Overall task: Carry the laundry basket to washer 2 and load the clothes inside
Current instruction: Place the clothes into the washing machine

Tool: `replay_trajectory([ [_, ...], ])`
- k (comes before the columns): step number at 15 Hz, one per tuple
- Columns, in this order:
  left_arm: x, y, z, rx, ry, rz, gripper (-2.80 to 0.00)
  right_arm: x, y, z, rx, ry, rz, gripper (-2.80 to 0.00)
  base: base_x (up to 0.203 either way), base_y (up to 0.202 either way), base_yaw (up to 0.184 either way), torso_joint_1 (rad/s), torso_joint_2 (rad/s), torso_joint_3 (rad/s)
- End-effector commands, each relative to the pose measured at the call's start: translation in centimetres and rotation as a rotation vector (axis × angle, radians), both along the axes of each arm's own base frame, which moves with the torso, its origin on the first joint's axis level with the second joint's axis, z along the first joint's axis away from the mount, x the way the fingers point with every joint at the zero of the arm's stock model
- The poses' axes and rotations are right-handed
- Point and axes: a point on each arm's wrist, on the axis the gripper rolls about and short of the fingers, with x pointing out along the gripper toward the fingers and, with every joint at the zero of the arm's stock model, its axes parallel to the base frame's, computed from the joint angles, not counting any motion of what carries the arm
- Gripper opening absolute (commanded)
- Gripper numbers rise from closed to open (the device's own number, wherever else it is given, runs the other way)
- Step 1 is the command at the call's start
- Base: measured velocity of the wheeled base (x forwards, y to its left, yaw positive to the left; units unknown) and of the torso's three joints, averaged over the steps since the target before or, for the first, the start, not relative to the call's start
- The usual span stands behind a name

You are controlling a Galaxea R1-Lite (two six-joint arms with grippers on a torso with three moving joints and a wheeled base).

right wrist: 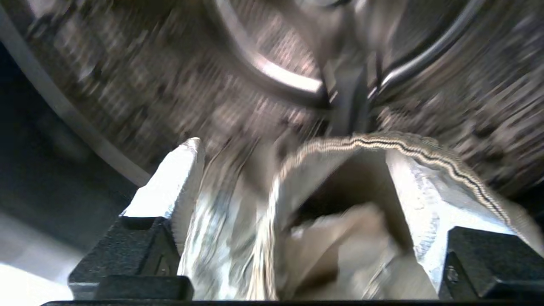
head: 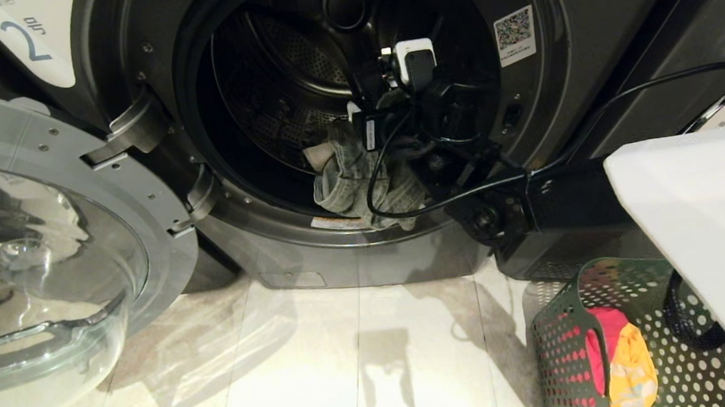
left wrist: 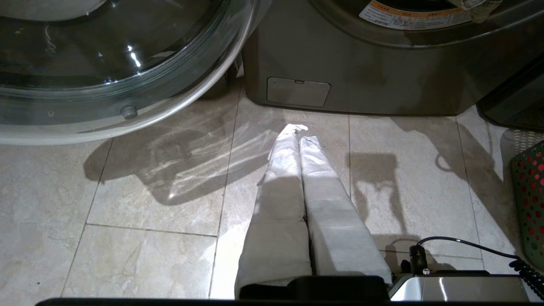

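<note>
My right gripper (right wrist: pixel 293 187) is reaching through the round opening of the washer (head: pixel 619 39), the dark grey machine with the white label bearing a blue 2 at its upper left. Its fingers (right wrist: pixel 170 182) stand spread wide, released, and a piece of faded denim (right wrist: pixel 238 238) lies loosely between them, its stitched hem arching over one finger; nothing pinches it. From my head I see that same denim (head: pixel 351 184) slumped at the front of the drum (head: pixel 270 73), part of it draped over the lower lip of the opening, just above the warning sticker. The rest of the perforated steel drum looks bare as far as I can see into it.

The washer's door (head: pixel 42 261), a deep glass bowl in a grey ring, hangs swung open to the left.

The laundry basket (head: pixel 563 350), dark green with round holes, stands on the tiled floor (head: pixel 325 366) at lower right, near the washer's corner. In it are a red garment (head: pixel 604 330) and an orange-yellow one (head: pixel 631 370), showing through an oval handle hole.

My left gripper (left wrist: pixel 299 131) hangs low over the floor tiles before the washer, its white-wrapped fingers pressed together, clenched on nothing.
</note>
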Motion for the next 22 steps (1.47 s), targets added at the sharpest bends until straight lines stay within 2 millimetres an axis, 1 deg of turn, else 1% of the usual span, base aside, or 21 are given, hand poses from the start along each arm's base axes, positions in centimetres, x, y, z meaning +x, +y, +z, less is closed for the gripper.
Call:
replay_trajectory([
  [1, 0.1, 0.0, -0.3, 0.000, 0.009, 0.000, -2.80, -0.8, 0.1, -0.1, -0.031, 0.031, 0.026, 0.00, 0.000, 0.000, 0.000, 0.000, 0.00, 0.000],
  [3, 0.1, 0.0, -0.3, 0.000, 0.010, 0.000, -2.80, 0.1, 0.9, -3.4, -0.110, 0.115, 0.053, 0.00, 0.000, 0.000, 0.000, 0.000, 0.00, 0.000],
  [5, 0.1, 0.0, -0.3, 0.000, 0.010, 0.000, -2.80, 0.1, 0.7, -4.8, -0.180, 0.212, 0.050, 0.00, 0.000, 0.000, 0.000, 0.000, 0.00, 0.000],
  [7, 0.1, 0.0, -0.3, 0.000, 0.010, 0.000, -2.80, -0.1, 0.2, -4.9, -0.203, 0.243, 0.044, 0.00, 0.000, 0.000, 0.000, 0.000, 0.00, 0.000],
  [10, 0.1, 0.0, -0.3, 0.000, 0.010, 0.000, -2.80, -1.6, -1.0, -3.4, -0.210, 0.239, 0.040, 0.00, 0.000, 0.000, 0.000, 0.000, 0.00, 0.000],
  [11, 0.1, 0.0, -0.3, 0.000, 0.010, 0.000, -2.80, -1.9, -1.2, -3.6, -0.232, 0.255, 0.043, 0.00, 0.000, 0.000, 0.000, 0.000, 0.00, 0.000],
  [12, 0.1, 0.0, -0.3, 0.000, 0.009, 0.000, -2.80, -1.8, -1.1, -4.1, -0.245, 0.274, 0.045, 0.00, 0.000, 0.000, 0.000, 0.000, 0.00, 0.000],
  [13, 0.1, 0.0, -0.3, 0.000, 0.009, 0.000, -2.80, -1.5, -0.9, -4.8, -0.252, 0.286, 0.046, -2.80, 0.000, 0.000, 0.000, 0.000, 0.00, 0.000],
  [15, 0.1, 0.0, -0.3, 0.000, 0.010, 0.000, -2.80, -0.7, -0.2, -6.2, -0.273, 0.309, 0.055, -2.80, 0.000, 0.000, 0.000, 0.000, 0.00, 0.000],
  [17, 0.1, 0.0, -0.3, 0.000, 0.010, 0.000, -2.80, -0.3, 0.2, -7.6, -0.327, 0.385, 0.120, -2.80, 0.000, 0.000, 0.000, 0.000, 0.00, 0.000],
  [19, 0.1, 0.0, -0.3, 0.000, 0.009, 0.000, -2.80, 0.0, -0.4, -8.4, -0.375, 0.464, 0.124, -2.80, 0.000, 0.000, 0.000, 0.000, 0.00, 0.000],
  [22, 0.1, 0.0, -0.3, 0.000, 0.009, 0.000, -2.80, 0.3, -0.8, -9.2, -0.421, 0.526, 0.112, -2.80, 0.000, 0.000, 0.000, 0.000, 0.00, 0.000],
])
